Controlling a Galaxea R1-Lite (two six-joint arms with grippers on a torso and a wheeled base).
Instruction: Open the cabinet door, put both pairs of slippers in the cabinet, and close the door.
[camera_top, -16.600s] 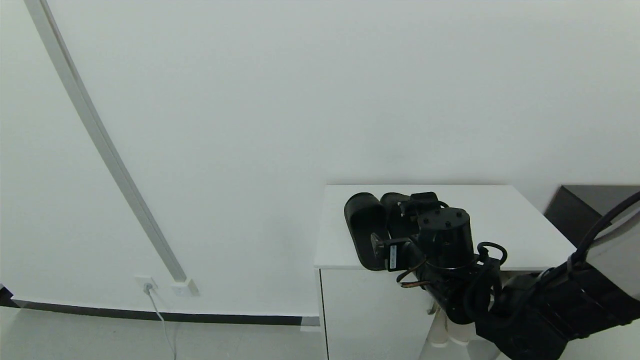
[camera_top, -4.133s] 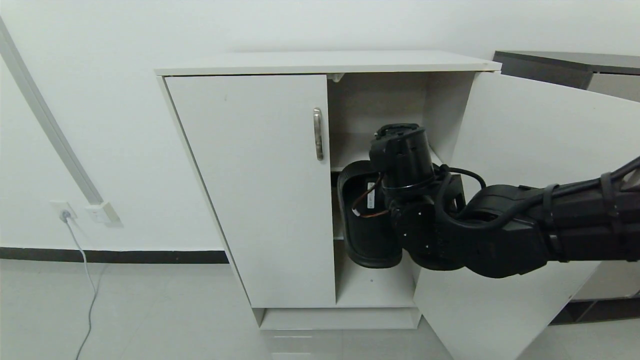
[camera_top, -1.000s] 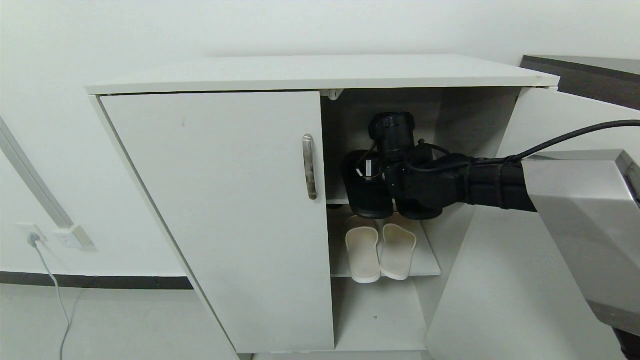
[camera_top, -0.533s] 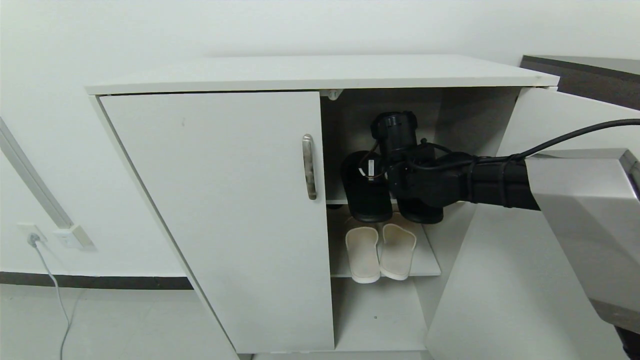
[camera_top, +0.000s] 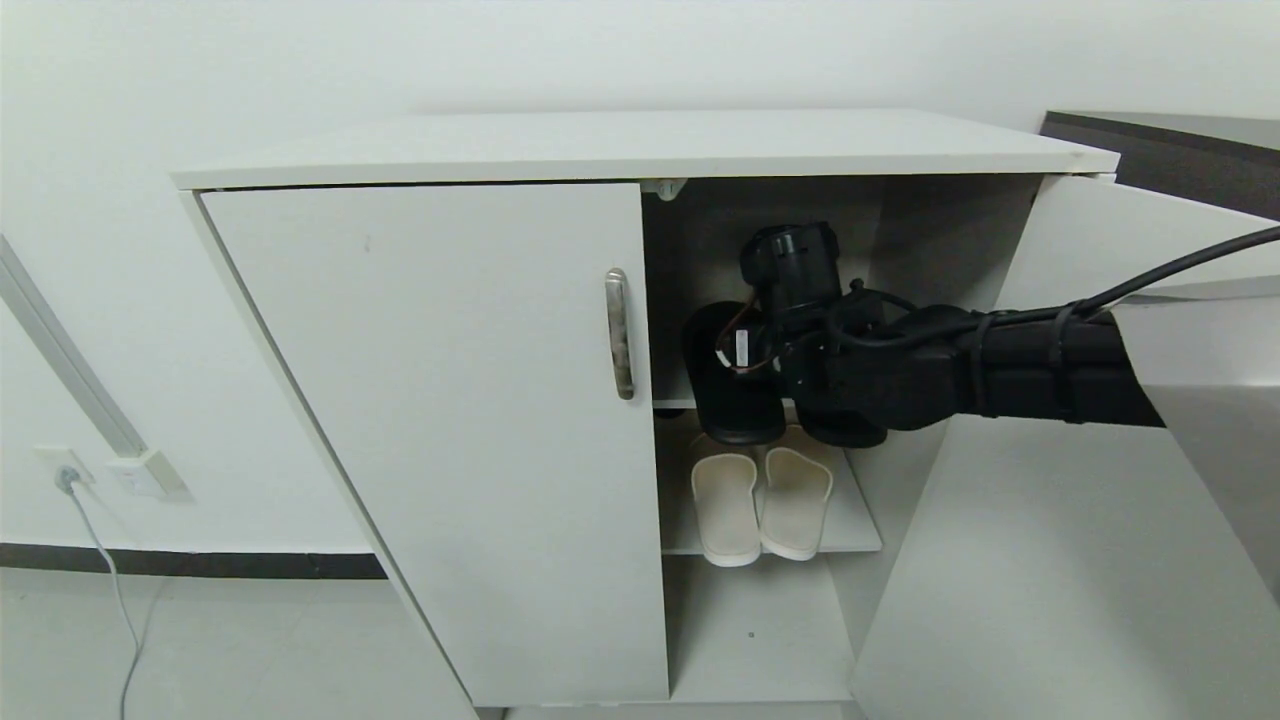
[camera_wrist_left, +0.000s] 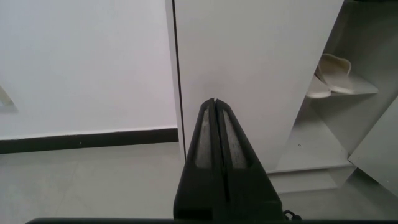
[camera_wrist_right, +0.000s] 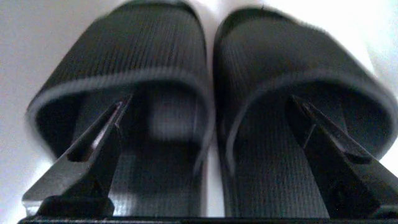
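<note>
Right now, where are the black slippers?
In the head view, the black slippers lie on the upper shelf of the cabinet, in its open right half, directly above the white slippers, with the right gripper at them.

Black slippers (camera_top: 728, 400) at upper shelf's (camera_top: 671, 403) edge in open cabinet (camera_top: 620, 145), white slippers (camera_top: 760, 495) on middle shelf (camera_top: 852, 522)

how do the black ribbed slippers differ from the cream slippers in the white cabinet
The black ribbed slippers lie on the upper shelf; the cream slippers lie on the shelf below. The right gripper has its open fingers inside the black pair's straps; nothing touches the cream pair. Both pairs lie side by side, toes pointing into the white cabinet.
</note>
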